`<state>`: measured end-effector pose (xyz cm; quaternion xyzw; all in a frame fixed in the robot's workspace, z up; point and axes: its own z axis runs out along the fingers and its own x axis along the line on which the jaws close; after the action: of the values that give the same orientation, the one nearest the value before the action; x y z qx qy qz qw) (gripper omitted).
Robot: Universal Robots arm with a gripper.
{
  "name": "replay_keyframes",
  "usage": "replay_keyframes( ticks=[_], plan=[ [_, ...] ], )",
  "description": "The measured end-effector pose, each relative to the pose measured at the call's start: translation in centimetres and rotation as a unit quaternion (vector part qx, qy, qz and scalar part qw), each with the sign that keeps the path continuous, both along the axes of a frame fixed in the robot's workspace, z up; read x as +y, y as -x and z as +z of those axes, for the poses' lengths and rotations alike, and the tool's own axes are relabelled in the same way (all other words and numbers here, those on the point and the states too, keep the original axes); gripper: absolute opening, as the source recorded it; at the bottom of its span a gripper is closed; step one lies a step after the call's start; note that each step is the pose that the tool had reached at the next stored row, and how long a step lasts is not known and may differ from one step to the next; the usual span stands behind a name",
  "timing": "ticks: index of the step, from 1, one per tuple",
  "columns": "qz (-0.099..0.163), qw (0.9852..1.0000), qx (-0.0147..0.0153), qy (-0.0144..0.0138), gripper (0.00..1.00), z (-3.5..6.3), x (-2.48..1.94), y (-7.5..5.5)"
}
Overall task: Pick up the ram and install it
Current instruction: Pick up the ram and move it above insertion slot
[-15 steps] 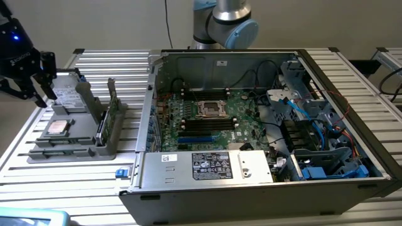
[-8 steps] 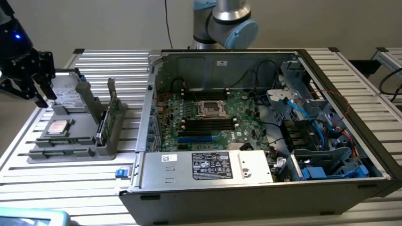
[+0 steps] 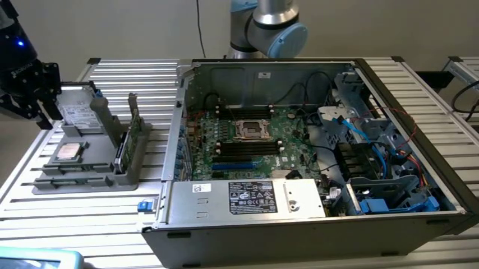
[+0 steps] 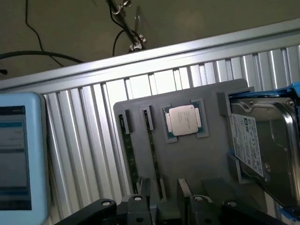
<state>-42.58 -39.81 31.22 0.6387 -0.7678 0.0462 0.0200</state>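
The black gripper hovers at the exterior frame's upper left, near the grey moulded holder. It apparently grips nothing, and it stands partly open. The ram, a thin green circuit-board stick, sits slotted in that holder. Picking and installing both remain.

A grey arm with pale-blue joint caps carries a black hand.

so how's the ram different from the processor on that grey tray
The ram is a long, narrow green stick; the processor is a square silver chip. The ram stands on edge in a slot; the processor lies flat in a recess. Both sit on the grey tray.
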Motion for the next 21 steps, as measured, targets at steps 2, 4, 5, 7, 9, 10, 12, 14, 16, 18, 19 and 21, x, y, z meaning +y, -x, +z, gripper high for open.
replay_keyframes(
  ticks=[2, 4, 5, 7, 9, 10, 12, 14, 16, 18, 19, 21],
  plan=[
    [0.005, 0.9999, 0.0092, 0.0000, 0.36, -0.01, 0.00, 0.05],
    [0.013, 0.9998, 0.0150, 0.0006, 0.36, -0.01, 0.00, 0.09],
    [0.018, 0.9997, 0.0155, 0.0023, 0.36, -0.01, 0.00, 0.11],
    [0.028, 0.9994, 0.0158, 0.0082, 0.36, -0.02, 0.01, 0.14],
    [0.039, 0.9990, 0.0160, 0.0148, 0.36, -0.03, 0.03, 0.17],
    [0.044, 0.9988, 0.0160, 0.0180, 0.36, -0.04, 0.03, 0.19],
    [0.055, 0.9981, 0.0162, 0.0240, 0.36, -0.06, 0.05, 0.21],
    [0.069, 0.9971, 0.0188, 0.0252, 0.36, -0.11, 0.04, 0.21],
    [0.083, 0.9959, 0.0229, 0.0252, 0.36, -0.26, 0.05, 0.22],
    [0.098, 0.9945, 0.0275, 0.0251, 0.36, -0.46, 0.04, 0.22],
    [0.105, 0.9938, 0.0300, 0.0250, 0.36, -0.56, 0.02, 0.21],
    [0.114, 0.9925, 0.0362, 0.0246, 0.36, -0.80, -0.06, 0.21]
  ],
)
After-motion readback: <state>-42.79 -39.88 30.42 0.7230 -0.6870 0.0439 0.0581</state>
